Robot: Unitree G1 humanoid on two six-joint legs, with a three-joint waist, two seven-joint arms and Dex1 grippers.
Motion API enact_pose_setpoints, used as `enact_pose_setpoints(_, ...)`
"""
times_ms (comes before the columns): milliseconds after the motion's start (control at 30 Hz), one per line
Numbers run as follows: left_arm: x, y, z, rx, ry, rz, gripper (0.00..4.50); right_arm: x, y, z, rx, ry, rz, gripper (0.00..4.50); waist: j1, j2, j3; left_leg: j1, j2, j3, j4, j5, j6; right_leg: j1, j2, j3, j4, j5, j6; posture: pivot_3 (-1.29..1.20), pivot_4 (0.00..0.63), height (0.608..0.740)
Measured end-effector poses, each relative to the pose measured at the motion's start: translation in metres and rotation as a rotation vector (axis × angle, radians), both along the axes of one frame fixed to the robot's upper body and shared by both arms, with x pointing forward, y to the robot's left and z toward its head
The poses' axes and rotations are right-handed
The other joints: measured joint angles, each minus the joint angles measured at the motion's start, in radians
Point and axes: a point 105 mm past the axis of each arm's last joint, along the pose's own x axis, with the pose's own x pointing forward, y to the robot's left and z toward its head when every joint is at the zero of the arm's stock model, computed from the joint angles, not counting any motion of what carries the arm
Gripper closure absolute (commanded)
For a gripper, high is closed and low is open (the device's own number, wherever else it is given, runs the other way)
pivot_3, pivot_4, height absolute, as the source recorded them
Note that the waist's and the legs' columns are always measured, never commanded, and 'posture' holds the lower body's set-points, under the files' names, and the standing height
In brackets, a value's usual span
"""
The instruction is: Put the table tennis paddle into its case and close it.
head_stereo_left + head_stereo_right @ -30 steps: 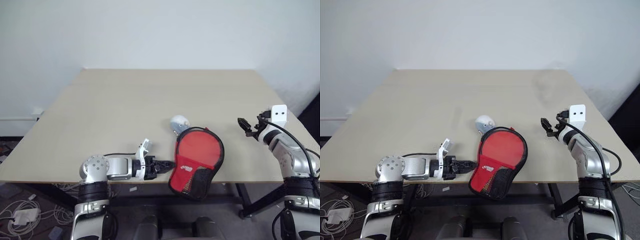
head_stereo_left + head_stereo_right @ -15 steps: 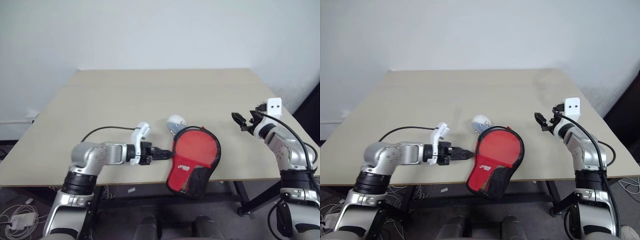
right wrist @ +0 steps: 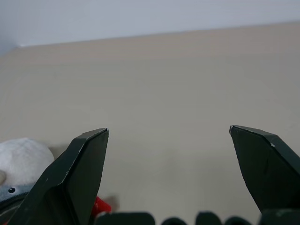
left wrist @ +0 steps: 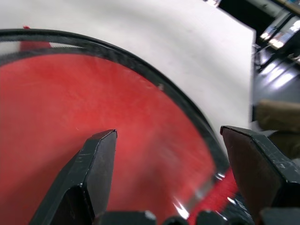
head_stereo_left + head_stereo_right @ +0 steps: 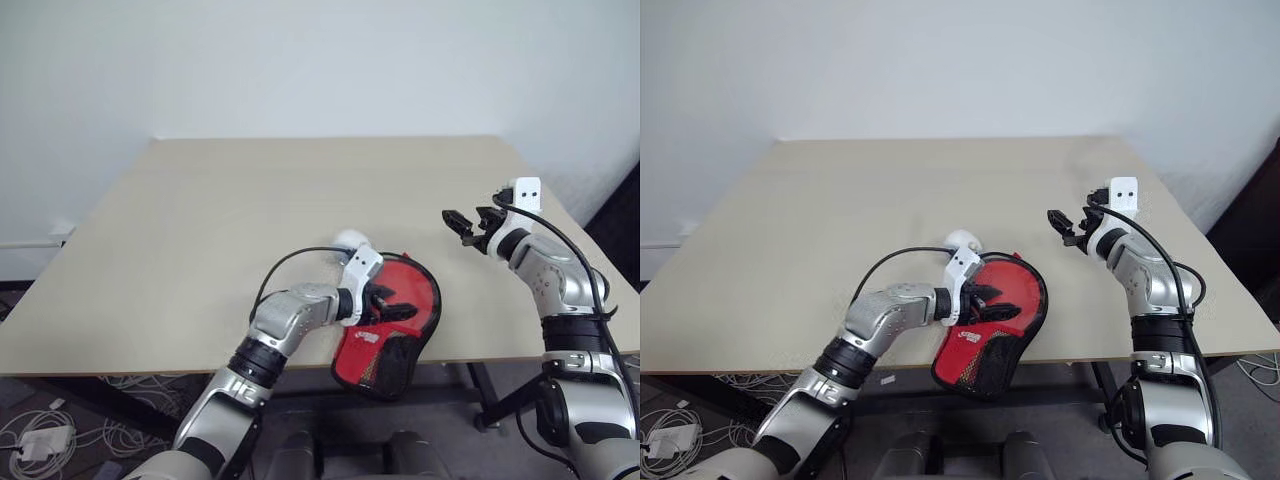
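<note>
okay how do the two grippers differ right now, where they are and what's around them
The left gripper sits over the red case at the table's near edge; the right gripper hangs over bare tabletop, off to the case's right. The left one points across toward the robot's right; the right one points ahead and inward. The left wrist view shows the case's red face between its fingers; the right wrist view shows plain table and a small pale object. Both are open and hold nothing.
</note>
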Motion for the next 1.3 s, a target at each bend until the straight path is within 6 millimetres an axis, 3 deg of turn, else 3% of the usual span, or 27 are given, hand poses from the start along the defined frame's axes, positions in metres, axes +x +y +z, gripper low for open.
enact_pose_setpoints(267, 0.002, 0.011, -0.009, 0.146, -0.201, -0.061, 0.76, 0.005, 0.046, 0.010, 0.067, 0.049, 0.195, 0.00, -0.009, 0.001, 0.000, 0.003, 0.000, -0.001, 0.001, 0.000, 0.000, 0.000, 0.000, -0.001, 0.001, 0.001, -0.001, 0.00, 0.000, 0.716)
enact_pose_setpoints(467, -0.001, 0.019, -0.009, 0.148, -0.202, -0.079, 0.76, 0.004, 0.091, 0.005, 0.140, 0.183, 0.379, 0.00, -0.011, 0.001, -0.001, 0.003, 0.001, -0.001, 0.001, 0.000, 0.000, 0.000, 0.000, -0.001, 0.002, 0.001, -0.001, 0.00, 0.000, 0.716)
enact_pose_setpoints(600, -0.002, 0.019, -0.010, 0.137, -0.193, -0.081, 0.76, 0.007, 0.120, 0.012, 0.186, 0.228, 0.460, 0.00, -0.010, 0.001, -0.001, 0.002, 0.001, -0.001, 0.001, 0.000, 0.000, 0.000, 0.000, -0.002, 0.002, 0.001, 0.000, 0.00, 0.000, 0.716)
enact_pose_setpoints(767, -0.003, 0.019, -0.011, 0.129, -0.175, -0.077, 0.76, 0.011, 0.138, 0.013, 0.185, 0.270, 0.504, 0.00, -0.010, 0.001, -0.001, 0.002, 0.001, -0.001, 0.001, 0.000, 0.000, 0.000, 0.000, -0.002, 0.002, 0.001, 0.000, 0.00, 0.000, 0.716)
enact_pose_setpoints(967, -0.001, 0.020, -0.011, 0.130, -0.177, -0.053, 0.76, 0.006, 0.160, -0.026, 0.087, 0.371, 0.542, 0.00, -0.010, 0.001, -0.001, 0.002, 0.001, -0.002, 0.001, 0.000, 0.000, 0.000, 0.000, -0.004, 0.003, 0.001, 0.000, 0.00, 0.000, 0.716)
enact_pose_setpoints(1300, -0.001, 0.021, -0.011, 0.128, -0.177, -0.033, 0.76, 0.012, 0.161, -0.047, -0.043, 0.361, 0.481, 0.00, -0.010, 0.002, -0.001, 0.003, 0.001, -0.002, 0.000, 0.000, 0.000, 0.000, 0.000, -0.005, 0.005, 0.001, -0.001, 0.00, 0.000, 0.716)
